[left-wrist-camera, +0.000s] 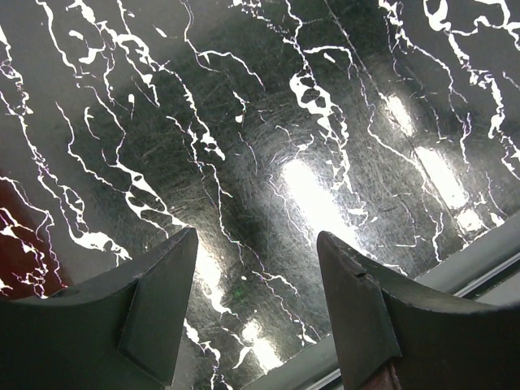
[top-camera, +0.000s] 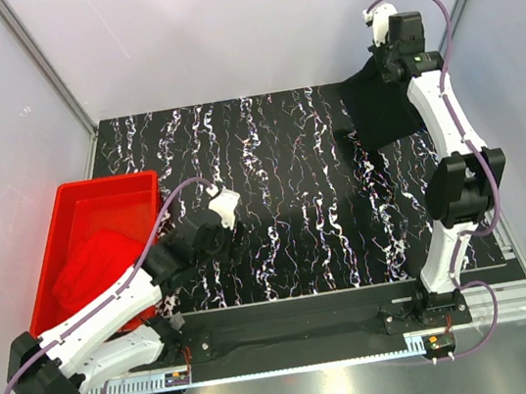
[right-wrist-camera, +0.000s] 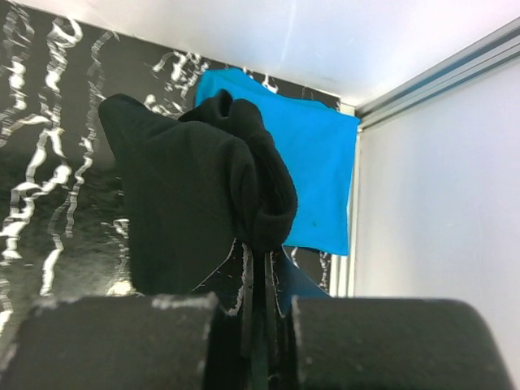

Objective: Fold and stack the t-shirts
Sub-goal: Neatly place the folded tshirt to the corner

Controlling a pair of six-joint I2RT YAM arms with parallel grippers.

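3 soft t-shirts, 1 of each colour. The black t-shirt (right-wrist-camera: pixel 187 203) hangs bunched, pinched in the closed right end effector (right-wrist-camera: pixel 260 272) above the glossy, white-veined table (top-camera: pixel 277 155) at its far right. The blue t-shirt (right-wrist-camera: pixel 317 171) lies flat in that corner. The red t-shirt (top-camera: pixel 95 267) sits crumpled inside 1 rigid red tub (top-camera: pixel 103 184). The left end effector (left-wrist-camera: pixel 256 244) gapes wide, empty.

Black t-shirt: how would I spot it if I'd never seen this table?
Look at the far right corner of the marbled table. The black t-shirt is bunched there, pinched in the right gripper. It's black and crumpled; the blue t-shirt beyond it lies flat.
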